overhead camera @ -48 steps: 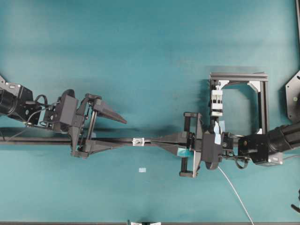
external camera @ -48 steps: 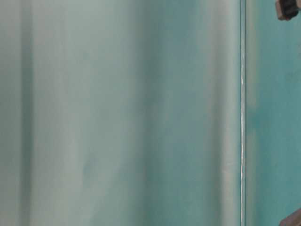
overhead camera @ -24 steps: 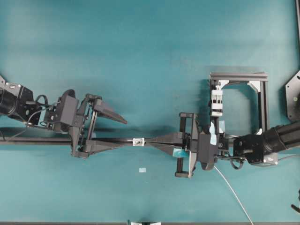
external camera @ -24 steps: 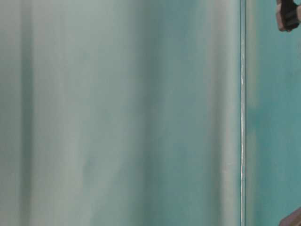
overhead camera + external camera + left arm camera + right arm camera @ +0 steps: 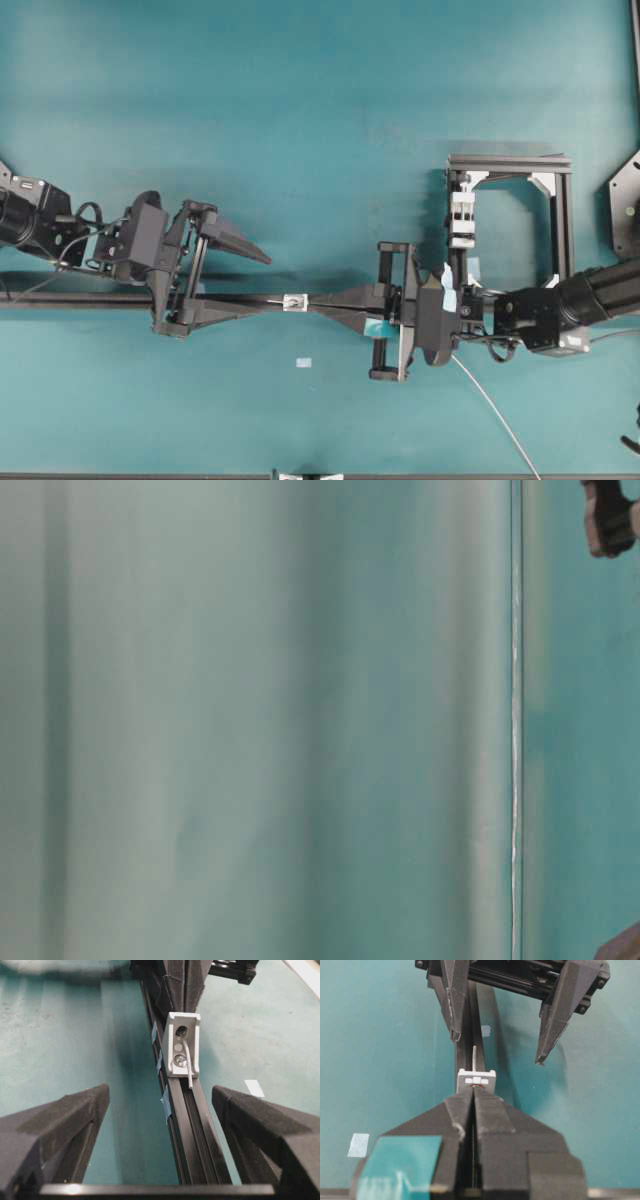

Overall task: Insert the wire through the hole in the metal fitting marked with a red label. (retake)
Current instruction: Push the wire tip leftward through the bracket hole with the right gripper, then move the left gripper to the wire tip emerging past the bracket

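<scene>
Both arms matte black throughout. Left hand (image 5: 215, 283): two long wedge-shaped fingers (image 5: 237, 240) tapering to points, mounted on a black open frame with thin rails. Behind it a boxy black wrist block, looped black cables, and a cylindrical forearm with a small silver plate at the far end.

Right hand (image 5: 325, 299): same black tapered fingers (image 5: 502, 1125), faces dull and slightly scuffed, pale nicks along one inner edge. A teal patch of tape sits on its body (image 5: 402, 1162). Square black bracket frame across the wrist; pale blue-white tags above it. Black cable loop beneath the forearm housing.
</scene>
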`<control>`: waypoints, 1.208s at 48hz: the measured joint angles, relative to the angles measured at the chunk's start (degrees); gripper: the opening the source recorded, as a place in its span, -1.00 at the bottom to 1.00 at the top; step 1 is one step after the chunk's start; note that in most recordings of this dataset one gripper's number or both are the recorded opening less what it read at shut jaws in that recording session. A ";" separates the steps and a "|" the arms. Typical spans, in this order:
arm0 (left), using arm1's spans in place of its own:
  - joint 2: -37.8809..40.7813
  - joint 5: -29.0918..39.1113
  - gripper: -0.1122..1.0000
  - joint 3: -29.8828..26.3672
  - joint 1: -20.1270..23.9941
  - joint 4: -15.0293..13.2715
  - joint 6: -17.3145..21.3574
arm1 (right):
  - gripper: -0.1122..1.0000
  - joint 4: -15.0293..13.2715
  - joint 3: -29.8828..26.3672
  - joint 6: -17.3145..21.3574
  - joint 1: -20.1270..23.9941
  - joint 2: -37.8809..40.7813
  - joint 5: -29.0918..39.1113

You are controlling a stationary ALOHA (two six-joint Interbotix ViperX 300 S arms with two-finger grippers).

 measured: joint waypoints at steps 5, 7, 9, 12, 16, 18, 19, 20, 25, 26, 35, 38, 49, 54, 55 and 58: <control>0.00 -0.09 0.35 0.00 0.00 0.00 0.00 | -0.75 0.00 -0.09 0.00 0.00 0.00 0.00; 0.00 0.00 0.35 0.00 0.00 0.09 0.00 | -0.75 0.00 -0.09 0.00 0.00 0.00 -0.09; 0.00 0.00 0.34 0.00 0.00 0.09 0.00 | -0.75 0.00 -0.09 0.00 0.00 0.00 0.00; 0.00 -0.09 0.33 0.00 0.00 0.00 0.00 | -0.75 0.00 -0.09 0.00 0.00 0.00 0.00; 0.00 -0.09 0.30 0.00 0.00 0.09 0.00 | -0.75 0.00 -0.09 0.00 -0.09 0.00 -0.09; 0.00 0.00 0.28 0.09 0.00 0.09 0.00 | -0.75 0.00 -0.09 0.00 0.00 0.00 -0.09; 0.00 0.00 0.26 0.00 0.00 0.09 0.00 | -0.75 0.00 -0.09 0.00 0.00 0.00 0.00; 0.00 0.09 0.23 0.00 0.00 0.09 0.00 | -0.75 0.00 -0.09 0.00 0.00 0.00 0.00; 0.00 0.62 0.10 0.00 0.00 0.09 0.00 | -0.75 0.00 -0.09 0.00 -0.09 0.00 0.00; 0.00 0.88 0.06 0.00 0.00 0.09 0.00 | -0.75 0.00 -0.09 0.00 -0.09 0.00 0.00; 0.00 2.81 -0.40 -0.97 0.00 0.00 -0.35 | -0.75 0.00 -0.09 0.00 -0.09 0.00 0.00; 0.00 3.60 -0.50 -1.49 0.00 0.09 -1.32 | -0.75 0.00 -0.09 0.00 -0.09 0.00 0.00; -0.09 4.48 -0.88 -2.29 -0.53 0.18 -3.52 | -0.75 0.00 -0.09 0.00 -0.09 0.00 0.00; -0.18 4.75 -0.95 -2.46 -0.62 0.26 -3.78 | -0.75 0.00 -0.09 0.00 -0.09 0.00 0.00; -0.26 4.83 -0.97 -2.55 -0.70 0.26 -3.78 | -0.75 0.00 -0.09 0.00 -0.09 0.00 0.00; -0.26 5.19 -0.98 -2.64 -0.97 0.26 -3.78 | -0.75 0.00 -0.09 0.00 -0.09 0.00 0.00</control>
